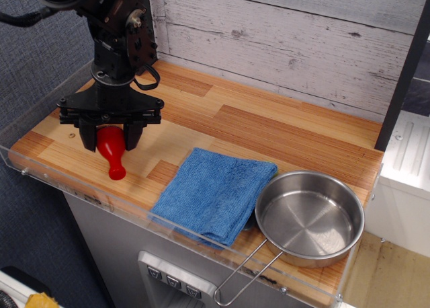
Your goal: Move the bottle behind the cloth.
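Note:
The bottle (112, 148) is red, with its fat end up between my fingers and its narrow neck pointing toward the front edge; no label band shows. My gripper (111, 137) hangs over the left front of the wooden counter, its two black fingers (89, 137) pressed against the bottle's sides, shut on it. The bottle's tip sits at or just above the wood; I cannot tell which. The cloth (215, 192) is a folded blue fuzzy towel lying flat to the right of the bottle, near the front edge.
A steel pan (310, 217) with a wire handle stands right of the cloth, touching its corner. A clear acrylic rim (80, 187) runs along the front and left edges. A white plank wall (282, 39) backs the counter.

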Tool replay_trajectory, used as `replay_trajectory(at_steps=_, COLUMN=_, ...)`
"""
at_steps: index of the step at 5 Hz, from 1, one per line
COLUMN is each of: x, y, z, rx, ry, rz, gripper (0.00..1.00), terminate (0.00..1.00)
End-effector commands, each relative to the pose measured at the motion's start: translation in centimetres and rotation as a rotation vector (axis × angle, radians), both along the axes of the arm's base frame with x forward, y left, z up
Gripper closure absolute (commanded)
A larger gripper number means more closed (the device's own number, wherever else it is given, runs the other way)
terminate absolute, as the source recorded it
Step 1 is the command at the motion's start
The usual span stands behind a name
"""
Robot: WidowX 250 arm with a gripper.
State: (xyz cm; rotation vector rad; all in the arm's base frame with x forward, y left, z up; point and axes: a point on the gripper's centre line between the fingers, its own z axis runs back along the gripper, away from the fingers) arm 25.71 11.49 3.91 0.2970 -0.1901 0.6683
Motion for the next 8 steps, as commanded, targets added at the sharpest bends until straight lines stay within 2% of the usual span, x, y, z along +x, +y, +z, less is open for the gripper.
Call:
replay_trajectory(at_steps=1, x=1.4, y=0.7, z=6.2, rx=0.060, ry=-0.165, rz=-0.023, gripper=1.00, terminate=0.00)
replay_trajectory(at_steps=2, x=2.8, y=0.2, z=7.7, rx=0.056, ry=-0.211, rz=-0.043, gripper=1.00, terminate=0.00)
replay_trajectory(at_steps=4, x=6.4, y=-6.1, z=8.5, rx=0.005, ry=-0.248, rz=-0.241, gripper=1.00, terminate=0.00)
replay_trajectory(at_steps=5, x=7.7, y=-8.6, z=8.0, rx=-0.015, ry=-0.246, rz=-0.325, gripper=1.00, terminate=0.00)
replay_trajectory(at_steps=6, x=8.1, y=-10.4, z=6.6, rx=-0.024, ry=-0.223, rz=-0.398, gripper=1.00, terminate=0.00)
replay_trajectory(at_steps=8, x=8.4, y=-13.0, z=3.1, rx=-0.062, ry=-0.152, rz=-0.576, gripper=1.00, terminate=0.00)
